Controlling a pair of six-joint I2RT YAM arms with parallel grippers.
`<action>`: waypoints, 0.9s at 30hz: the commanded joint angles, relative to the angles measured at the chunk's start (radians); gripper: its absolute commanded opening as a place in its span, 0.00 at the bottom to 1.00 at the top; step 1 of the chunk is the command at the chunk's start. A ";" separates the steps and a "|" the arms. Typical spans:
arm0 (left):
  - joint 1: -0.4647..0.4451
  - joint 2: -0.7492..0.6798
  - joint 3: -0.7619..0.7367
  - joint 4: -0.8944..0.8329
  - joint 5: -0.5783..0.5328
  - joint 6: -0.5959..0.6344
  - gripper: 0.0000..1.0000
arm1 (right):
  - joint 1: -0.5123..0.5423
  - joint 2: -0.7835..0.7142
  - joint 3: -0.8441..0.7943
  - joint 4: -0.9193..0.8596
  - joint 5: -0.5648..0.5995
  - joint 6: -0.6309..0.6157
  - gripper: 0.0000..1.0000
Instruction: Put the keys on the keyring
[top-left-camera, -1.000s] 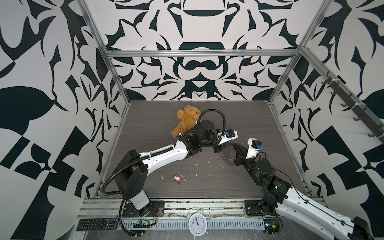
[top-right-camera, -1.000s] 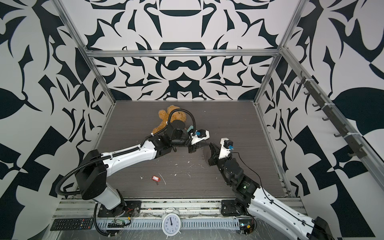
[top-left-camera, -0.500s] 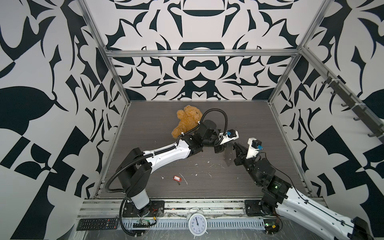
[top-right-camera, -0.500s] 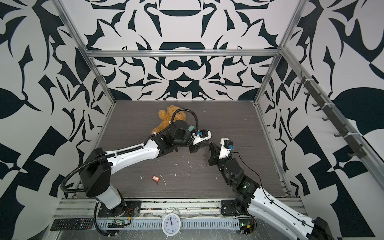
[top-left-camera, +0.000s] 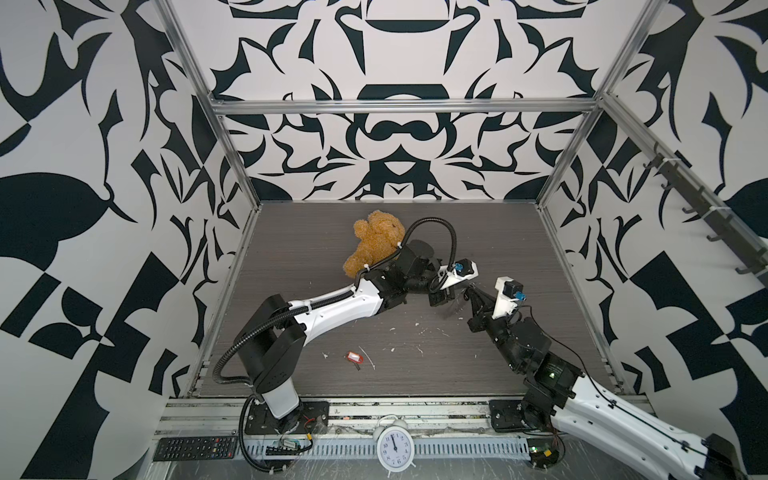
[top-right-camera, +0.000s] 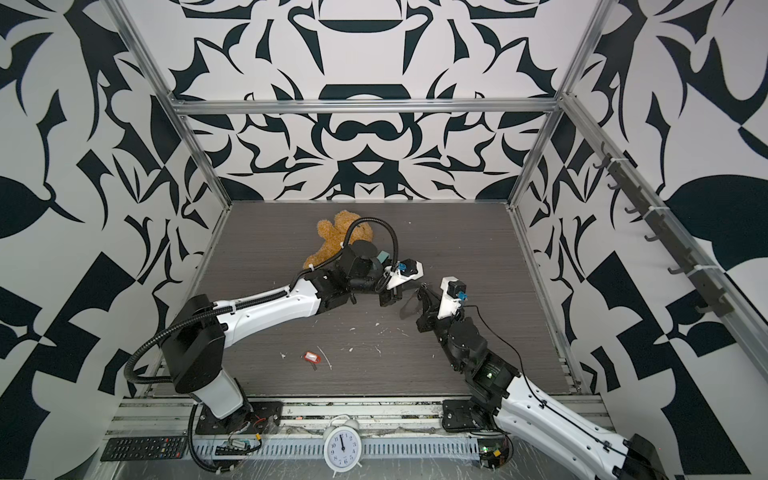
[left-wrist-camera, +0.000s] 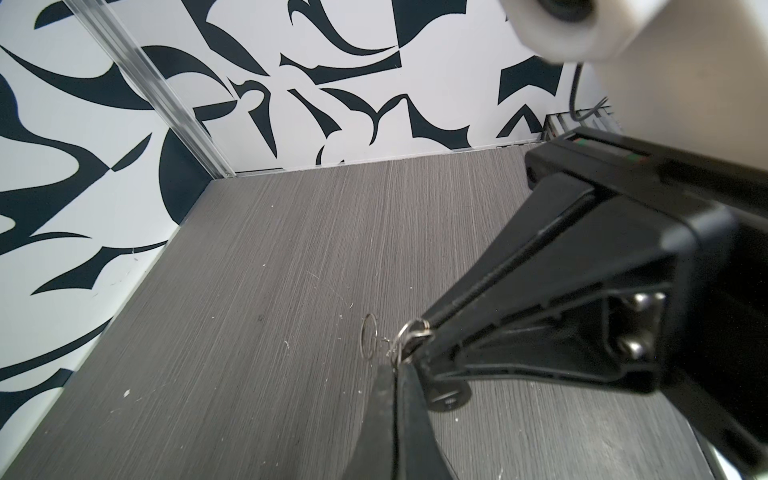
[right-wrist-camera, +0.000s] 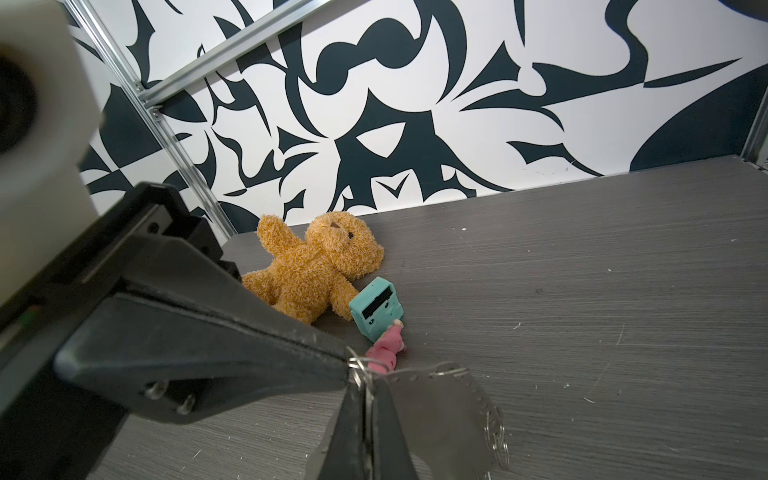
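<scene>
Overhead, in both top views, the red tag (top-left-camera: 354, 356) (top-right-camera: 311, 356) lies on the table (top-left-camera: 519, 249), well apart from both arms. Left wrist view: left gripper (left-wrist-camera: 395, 370) and right gripper (left-wrist-camera: 426, 328) each pinch the keyring (left-wrist-camera: 410, 330), jaws together. Right wrist view: the grey strap (right-wrist-camera: 440, 415) hangs from the keyring.

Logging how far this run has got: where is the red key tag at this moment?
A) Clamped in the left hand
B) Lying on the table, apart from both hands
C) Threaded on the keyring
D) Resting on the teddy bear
B: in both top views the red key tag lies on the table toward its front, well clear of the left hand and right hand, which meet at the keyring.
</scene>
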 joint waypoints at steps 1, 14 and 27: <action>0.006 -0.015 -0.008 0.033 -0.021 0.008 0.00 | -0.003 -0.017 0.011 0.045 0.050 0.011 0.00; 0.006 -0.072 -0.109 0.179 -0.029 0.005 0.00 | -0.010 -0.006 0.046 -0.092 0.197 0.111 0.00; 0.006 -0.094 -0.150 0.239 -0.027 0.002 0.00 | -0.025 0.018 0.027 0.016 0.087 0.076 0.00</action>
